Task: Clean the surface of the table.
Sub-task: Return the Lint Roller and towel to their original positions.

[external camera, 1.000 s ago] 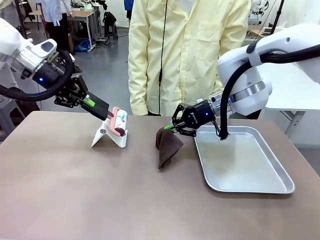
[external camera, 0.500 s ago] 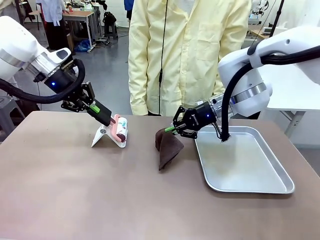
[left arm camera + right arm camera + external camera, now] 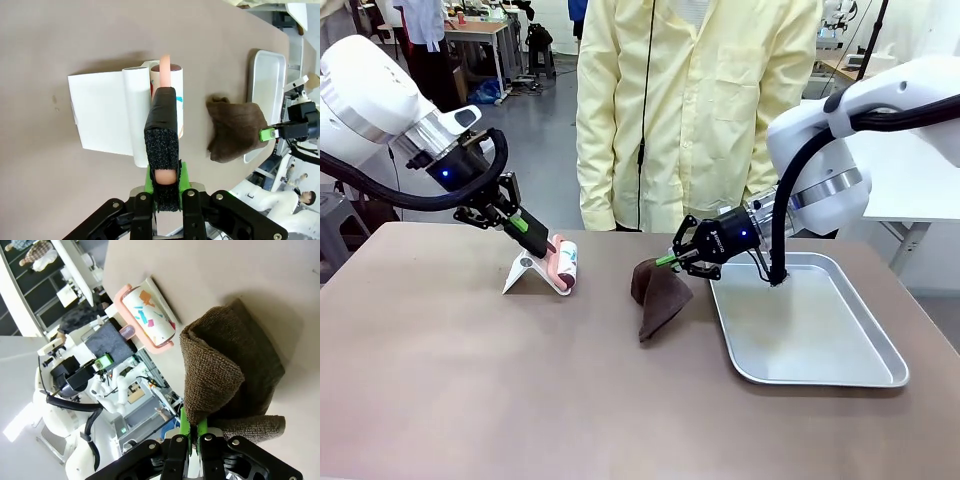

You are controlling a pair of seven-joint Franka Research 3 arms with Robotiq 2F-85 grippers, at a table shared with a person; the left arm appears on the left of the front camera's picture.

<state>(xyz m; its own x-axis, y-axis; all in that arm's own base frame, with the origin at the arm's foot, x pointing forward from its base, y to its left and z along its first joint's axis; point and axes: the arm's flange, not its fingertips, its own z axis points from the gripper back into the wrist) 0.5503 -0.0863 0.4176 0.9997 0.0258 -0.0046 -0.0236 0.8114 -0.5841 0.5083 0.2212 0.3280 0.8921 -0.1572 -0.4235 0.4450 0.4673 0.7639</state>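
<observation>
The taupe-brown table (image 3: 520, 380) carries a white stand (image 3: 525, 275). A lint roller (image 3: 566, 263) with a pink frame rests against that stand. My left gripper (image 3: 525, 226) is shut on the roller's black foam-wrapped handle (image 3: 162, 140), and the patterned roll (image 3: 172, 95) points away from it over the stand (image 3: 100, 117). My right gripper (image 3: 672, 259) is shut on the top of a brown cloth (image 3: 658, 290). The cloth hangs down onto the table beside the tray. In the right wrist view the folded cloth (image 3: 220, 375) sits pinched between the green pads, with the roller (image 3: 147, 315) beyond it.
A shiny metal tray (image 3: 800, 320) lies on the table's right half, just right of the cloth. A person in a yellow coat (image 3: 690, 100) stands at the far edge. The near half of the table is bare.
My left arm has swung right and lowered the lint roller onto the white stand. My right gripper has shifted slightly right with the cloth.
</observation>
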